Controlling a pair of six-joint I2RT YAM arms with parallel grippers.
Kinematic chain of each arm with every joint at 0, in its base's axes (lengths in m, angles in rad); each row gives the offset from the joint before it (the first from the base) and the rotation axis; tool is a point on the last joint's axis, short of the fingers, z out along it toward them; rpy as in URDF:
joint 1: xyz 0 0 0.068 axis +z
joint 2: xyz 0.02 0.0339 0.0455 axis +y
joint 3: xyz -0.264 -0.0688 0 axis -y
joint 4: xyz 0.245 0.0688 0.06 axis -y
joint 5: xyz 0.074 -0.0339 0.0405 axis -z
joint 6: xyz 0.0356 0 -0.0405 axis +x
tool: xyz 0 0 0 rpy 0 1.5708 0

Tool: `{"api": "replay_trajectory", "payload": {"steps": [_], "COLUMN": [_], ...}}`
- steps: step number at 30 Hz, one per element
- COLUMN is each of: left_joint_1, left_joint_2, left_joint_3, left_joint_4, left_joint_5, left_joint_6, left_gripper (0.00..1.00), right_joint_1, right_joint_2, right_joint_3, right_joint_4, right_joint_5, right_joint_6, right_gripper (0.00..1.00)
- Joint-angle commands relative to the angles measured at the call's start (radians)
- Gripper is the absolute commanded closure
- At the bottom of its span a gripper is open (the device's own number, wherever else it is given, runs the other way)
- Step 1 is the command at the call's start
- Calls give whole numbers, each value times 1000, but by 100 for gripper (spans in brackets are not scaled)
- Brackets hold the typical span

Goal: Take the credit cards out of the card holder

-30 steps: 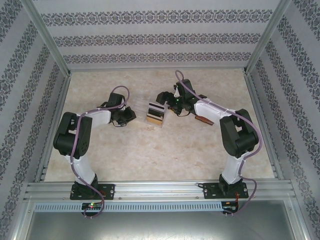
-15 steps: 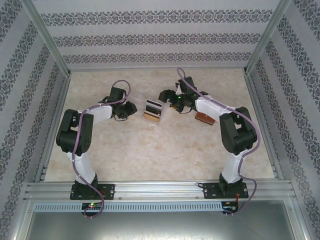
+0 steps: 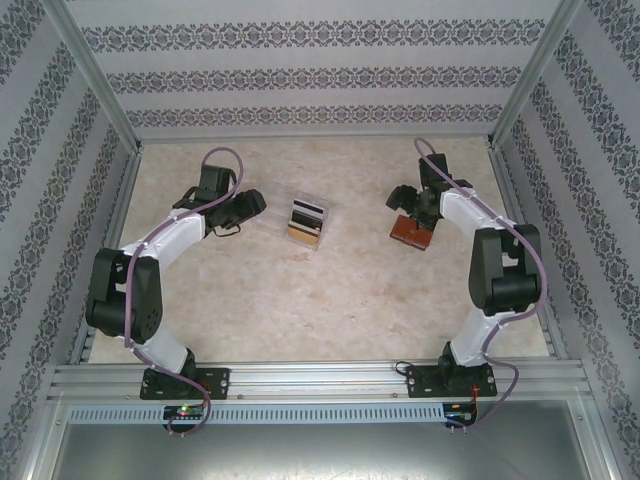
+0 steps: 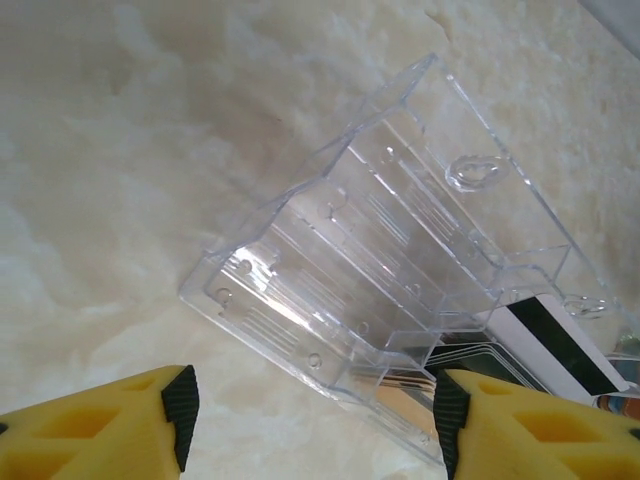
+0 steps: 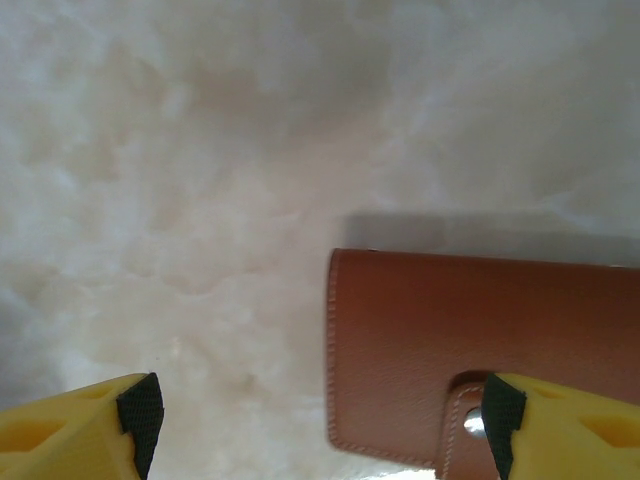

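Observation:
A clear plastic tiered card holder (image 3: 278, 212) lies in the middle of the table, with several credit cards (image 3: 308, 222) in its right-hand slots. The left wrist view shows the holder (image 4: 380, 230) close up, empty tiers toward me and the cards (image 4: 545, 345) at its lower right. My left gripper (image 3: 250, 205) is open just left of the holder, and its jaws (image 4: 315, 410) are raised well above the table, clear of the holder. My right gripper (image 3: 403, 197) is open above a brown leather wallet (image 3: 412, 232).
The wallet (image 5: 470, 340) is closed by a snap flap that sits under my right gripper's (image 5: 320, 415) right finger. Metal frame posts and patterned walls enclose the marble-look table (image 3: 330, 300). Bare tabletop lies in front of the holder.
My left gripper opened and drew back to the left of the holder. My right arm swung away from the holder to the right and is now over the wallet.

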Motion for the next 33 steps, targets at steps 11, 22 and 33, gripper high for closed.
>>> {"api": "replay_trajectory", "payload": {"steps": [11, 22, 33], "left_joint_1": [10, 17, 26], "left_joint_2": [-41, -71, -149], "left_joint_3": [-13, -4, -34], "left_joint_4": [-124, -169, -208], "left_joint_5": [-112, -170, -184], "left_joint_6": [30, 36, 57], "left_gripper": [11, 0, 1], "right_joint_1": [64, 347, 345], "right_joint_2": [108, -13, -23], "right_joint_3": [14, -166, -2], "right_joint_4": [-98, -117, -127], "right_joint_5": [8, -92, 48], "right_joint_6": [-52, -43, -10], "right_gripper": [17, 21, 38]}}
